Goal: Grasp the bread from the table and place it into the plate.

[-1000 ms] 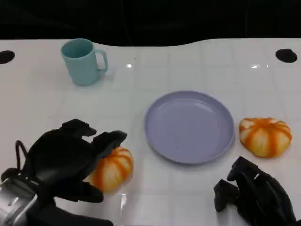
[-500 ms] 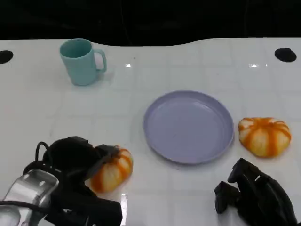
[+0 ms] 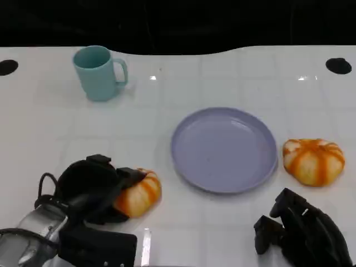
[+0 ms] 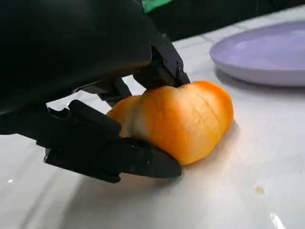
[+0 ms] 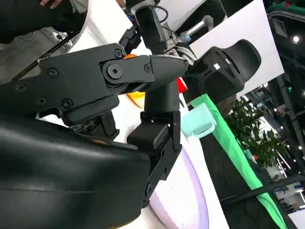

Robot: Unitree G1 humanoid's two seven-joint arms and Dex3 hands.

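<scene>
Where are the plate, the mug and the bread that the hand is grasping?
plate (image 3: 224,150), head view, its flat centre.
mug (image 3: 97,74), head view, its outer wall.
bread (image 4: 183,117), left wrist view, its orange crust.

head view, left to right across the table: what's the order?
Left hand gripping one bread → teal mug (farther back, overlaps hand in x) → purple plate → second bread, with the right hand below it.

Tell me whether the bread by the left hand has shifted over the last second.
Yes. The bread in the left hand has edged slightly toward the plate.
</scene>
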